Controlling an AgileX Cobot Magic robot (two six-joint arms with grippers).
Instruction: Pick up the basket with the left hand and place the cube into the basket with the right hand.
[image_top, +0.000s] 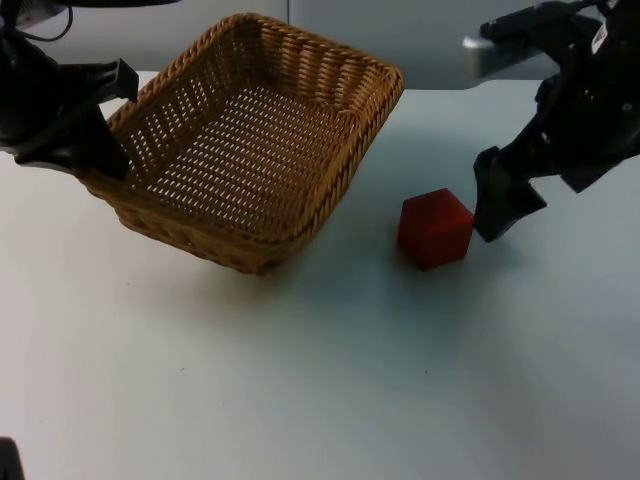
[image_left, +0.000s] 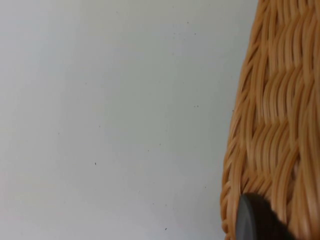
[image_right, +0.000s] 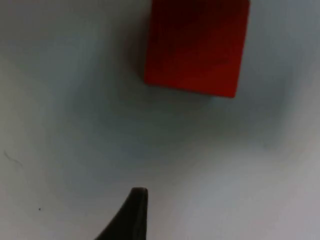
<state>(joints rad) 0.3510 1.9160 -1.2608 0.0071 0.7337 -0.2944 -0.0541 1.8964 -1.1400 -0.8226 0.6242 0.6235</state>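
Top view: left claw (image_top: 95, 150) is pinching the basket (image_top: 250, 150) at its left rim, basket tilted w/ the held side raised and the opposite corner low, prob. just off the bench (image_top: 300, 380) or barely touching, can't say which. Red cube (image_top: 435, 228) sits on the bench to the right of the basket, apart from it. Right claw (image_top: 500, 205) hangs just beside the cube on its right, not touching; whether its fingers are spread or together I cannot tell. Left wrist view: woven basket wall (image_left: 275, 125) close up, one black fingertip (image_left: 257, 217) pressed against the weave, bare bench beside it. Right wrist view: cube (image_right: 197, 45) ahead of a single fingertip (image_right: 131, 215), gap of bench between them. Step in hand, as I judge it: basket pick is done, cube pick is starting. Next move calls for the right claw to shift over the cube, straddle it, close, then lift and carry it left over the basket opening.
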